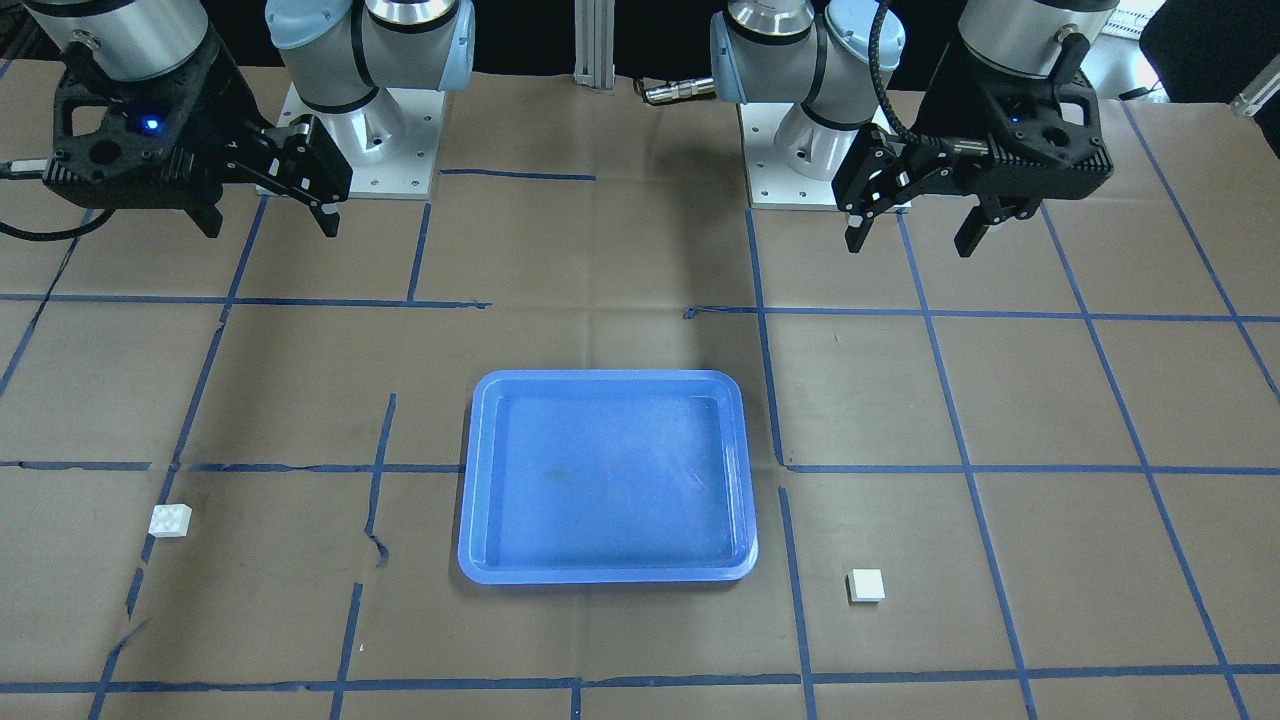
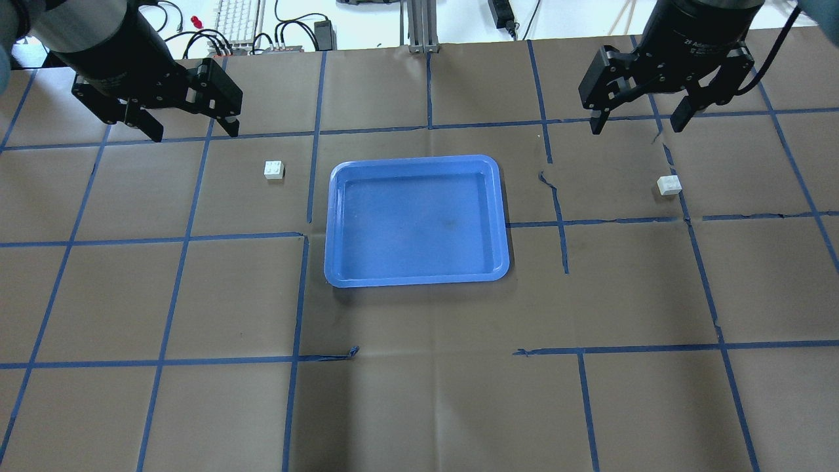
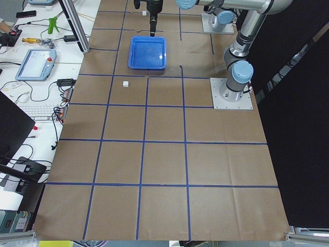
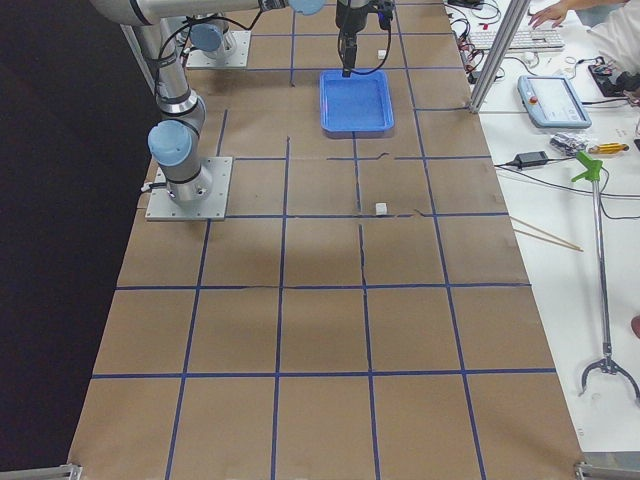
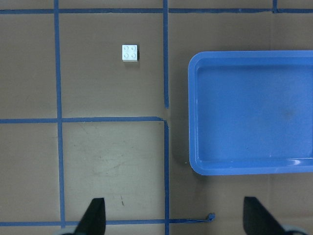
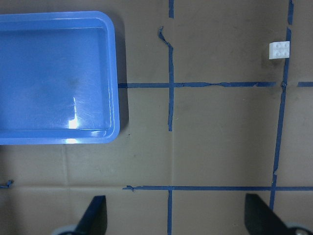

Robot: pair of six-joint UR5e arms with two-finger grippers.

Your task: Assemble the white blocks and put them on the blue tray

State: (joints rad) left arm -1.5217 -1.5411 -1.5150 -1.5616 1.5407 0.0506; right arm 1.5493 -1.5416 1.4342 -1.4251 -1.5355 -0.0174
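Note:
The blue tray (image 2: 417, 278) lies empty in the middle of the table; it also shows in the front view (image 1: 606, 573). One white block (image 2: 274, 170) sits studs up just left of the tray, seen in the left wrist view (image 5: 130, 52) and the front view (image 1: 866, 586). The other white block (image 2: 669, 185) lies far right of the tray, seen in the right wrist view (image 6: 279, 50) and the front view (image 1: 170, 520). My left gripper (image 2: 193, 130) is open and empty, raised beyond its block. My right gripper (image 2: 634, 126) is open and empty, raised beyond its block.
The table is covered in brown paper with a blue tape grid. The two arm bases (image 1: 360, 140) (image 1: 800, 150) stand at the robot's edge. A keyboard and cables (image 2: 236, 16) lie past the far edge. An aluminium post (image 2: 419, 26) stands at the far middle.

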